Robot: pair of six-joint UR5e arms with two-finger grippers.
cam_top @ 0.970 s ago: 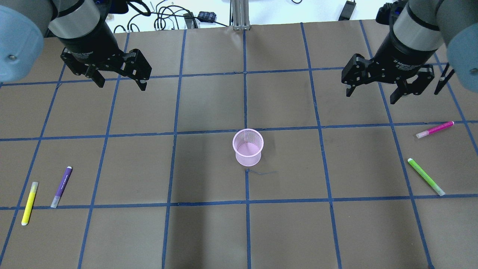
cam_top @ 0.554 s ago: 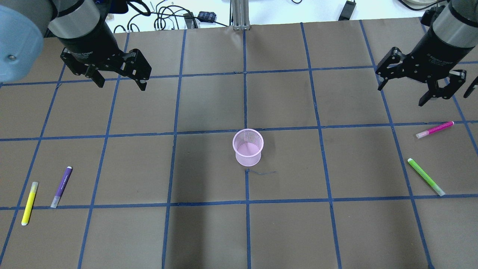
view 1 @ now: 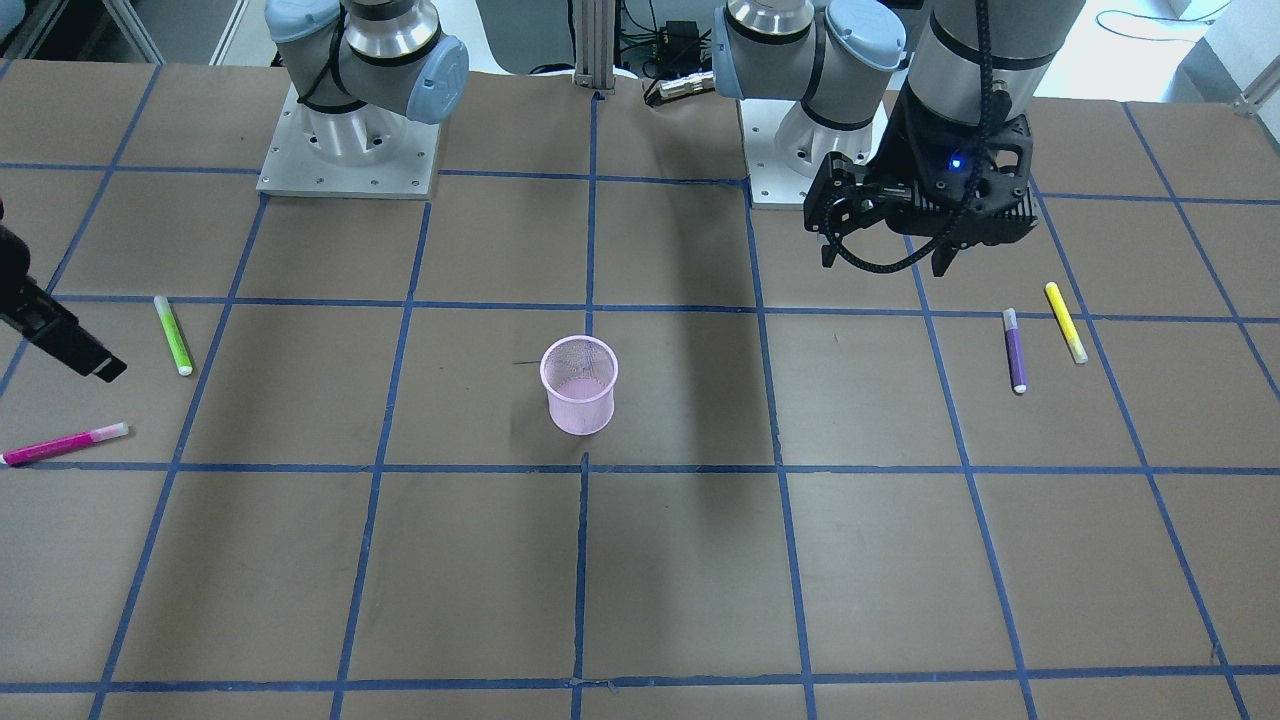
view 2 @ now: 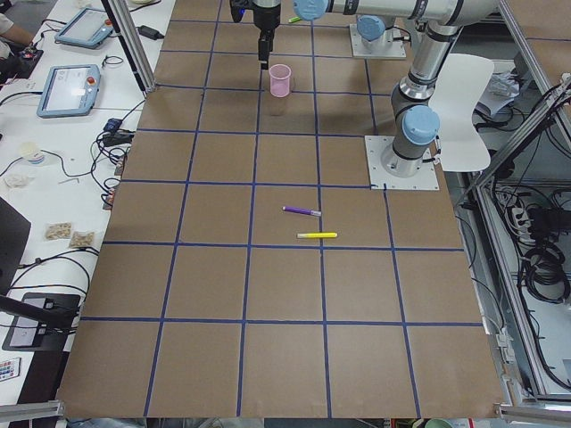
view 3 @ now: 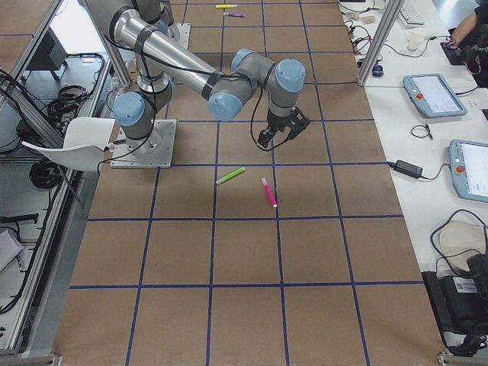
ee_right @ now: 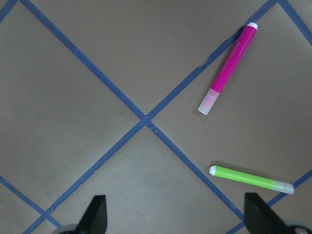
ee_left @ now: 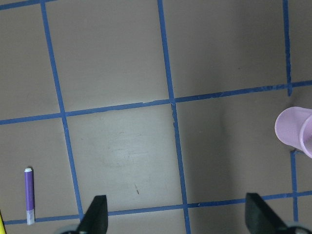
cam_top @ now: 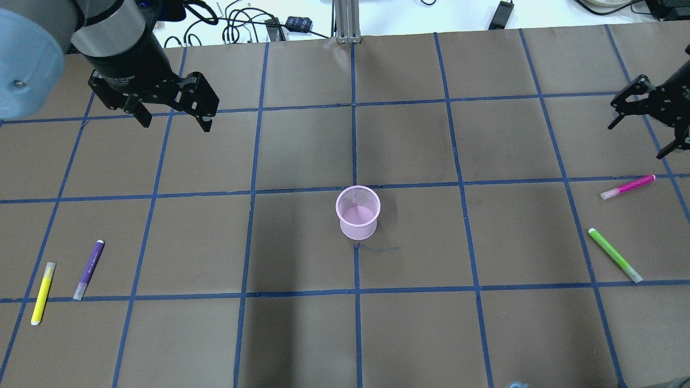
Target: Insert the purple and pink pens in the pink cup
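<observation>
The pink mesh cup [cam_top: 358,212] stands upright at the table's middle, also in the front view [view 1: 579,385]. The purple pen [cam_top: 89,269] lies near the left front, seen by the left wrist camera [ee_left: 29,195]. The pink pen [cam_top: 627,187] lies at the right, also in the right wrist view [ee_right: 228,68]. My left gripper [cam_top: 173,121] is open and empty, high above the table's far left, away from the purple pen. My right gripper [cam_top: 637,141] is open and empty at the right edge, just beyond the pink pen.
A yellow pen [cam_top: 42,292] lies beside the purple pen. A green pen [cam_top: 614,254] lies in front of the pink pen, also in the right wrist view [ee_right: 251,178]. Cables and a metal post [cam_top: 345,21] sit past the table's far edge.
My right arm has swung to the right, from the table's far right area out to its right edge near the pink pen. The left arm, the pens and the cup have not moved.
</observation>
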